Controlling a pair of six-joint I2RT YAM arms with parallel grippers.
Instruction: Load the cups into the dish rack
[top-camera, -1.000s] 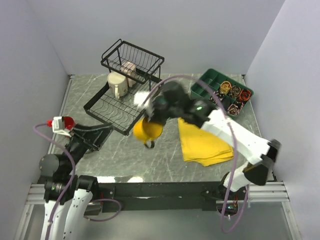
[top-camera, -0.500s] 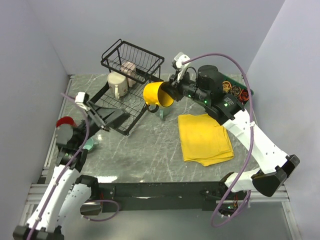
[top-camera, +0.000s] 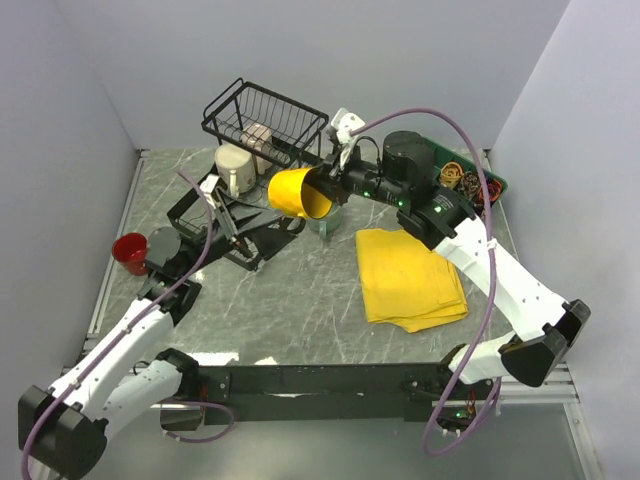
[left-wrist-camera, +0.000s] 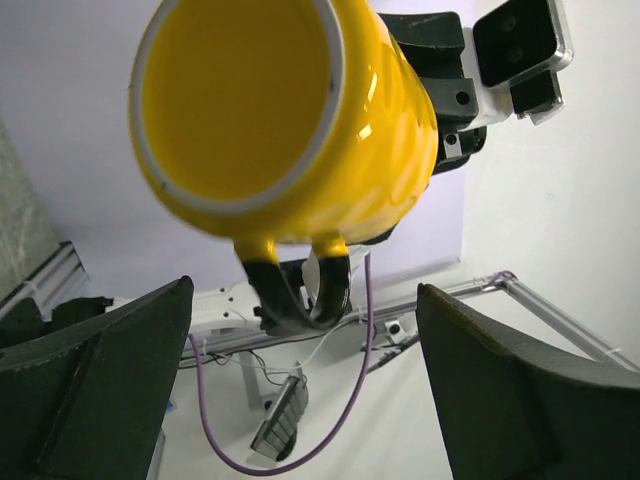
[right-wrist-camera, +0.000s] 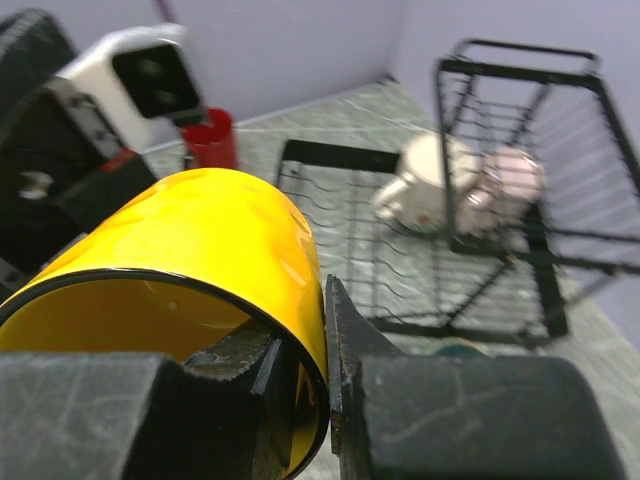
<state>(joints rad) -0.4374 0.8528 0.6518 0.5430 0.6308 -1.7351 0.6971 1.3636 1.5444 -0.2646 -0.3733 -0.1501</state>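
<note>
My right gripper (top-camera: 318, 190) (right-wrist-camera: 305, 330) is shut on the rim of a yellow cup (top-camera: 295, 192) (right-wrist-camera: 190, 260), one finger inside and one outside. It holds the cup tilted in the air just right of the black wire dish rack (top-camera: 262, 112) (right-wrist-camera: 520, 170). A cream cup (top-camera: 237, 168) (right-wrist-camera: 425, 190) and a lilac-beige cup (top-camera: 260, 140) (right-wrist-camera: 510, 180) sit in the rack. A red cup (top-camera: 130, 250) (right-wrist-camera: 212, 140) stands on the table at the left. My left gripper (top-camera: 240, 225) (left-wrist-camera: 300, 400) is open over the rack's lower tray, below the yellow cup (left-wrist-camera: 290, 120), and holds nothing.
A folded yellow cloth (top-camera: 410, 275) lies right of centre. A green compartment tray (top-camera: 480, 180) with small items sits at the back right. A small teal thing (top-camera: 323, 226) stands on the table under the yellow cup. Grey walls close in the back and sides.
The right arm has lifted the yellow cup higher and carried it back, next to the rack. The left arm has moved right, toward the yellow cup.
</note>
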